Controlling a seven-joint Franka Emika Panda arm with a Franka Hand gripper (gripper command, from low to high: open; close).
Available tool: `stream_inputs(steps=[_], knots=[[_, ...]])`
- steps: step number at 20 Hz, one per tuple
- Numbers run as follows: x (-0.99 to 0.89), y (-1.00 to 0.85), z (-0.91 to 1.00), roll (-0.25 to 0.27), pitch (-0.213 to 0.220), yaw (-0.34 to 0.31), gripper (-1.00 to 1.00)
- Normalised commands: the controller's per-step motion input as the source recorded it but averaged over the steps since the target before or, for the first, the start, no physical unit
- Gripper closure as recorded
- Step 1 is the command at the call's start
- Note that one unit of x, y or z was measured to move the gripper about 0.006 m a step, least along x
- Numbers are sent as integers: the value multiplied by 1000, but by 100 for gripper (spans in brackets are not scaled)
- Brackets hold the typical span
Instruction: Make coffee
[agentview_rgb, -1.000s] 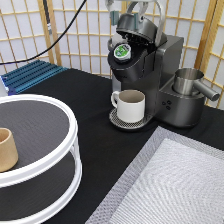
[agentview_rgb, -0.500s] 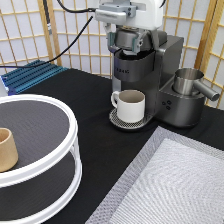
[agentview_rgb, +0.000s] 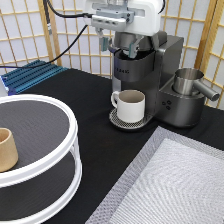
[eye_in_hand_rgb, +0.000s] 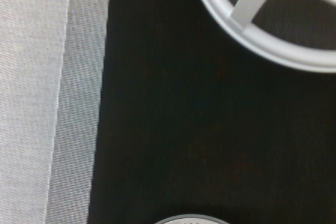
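My gripper (agentview_rgb: 118, 46) hangs from the exterior view's top, right over the head of the dark coffee machine (agentview_rgb: 155, 75). Its two fingers (agentview_rgb: 104, 43) stand apart, open, on either side of the machine's top part, and I see nothing held between them. The coffee pod is hidden behind the gripper and the machine's head. A cream-white mug (agentview_rgb: 131, 105) with a handle stands on the round drip tray (agentview_rgb: 120, 122) under the spout. In the wrist view I see black tabletop and the round shelf's white rim (eye_in_hand_rgb: 191, 219) at the edge.
A metal pitcher (agentview_rgb: 189, 82) sits on the machine's right side. A white two-tier round shelf (agentview_rgb: 67, 150) at the exterior view's left carries a tan handleless cup (agentview_rgb: 6, 149). A grey mat (agentview_rgb: 175, 185) covers the bottom right. A blue rack (agentview_rgb: 30, 75) lies at the back left.
The arm has come down from the top over the machine's head. The green-topped pod, visible in the open holder a second ago, is now covered. The mug has not moved.
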Motion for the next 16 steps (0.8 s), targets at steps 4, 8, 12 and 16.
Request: stream_inputs(steps=[4,8,12,16], knots=[[-161,843,1000,-64,-39,-4,-100],[165,832,971,-65,7,0,-100],[628,588,614,-91,48,0,-100],[470,151,11,-84,26,-14,-100]])
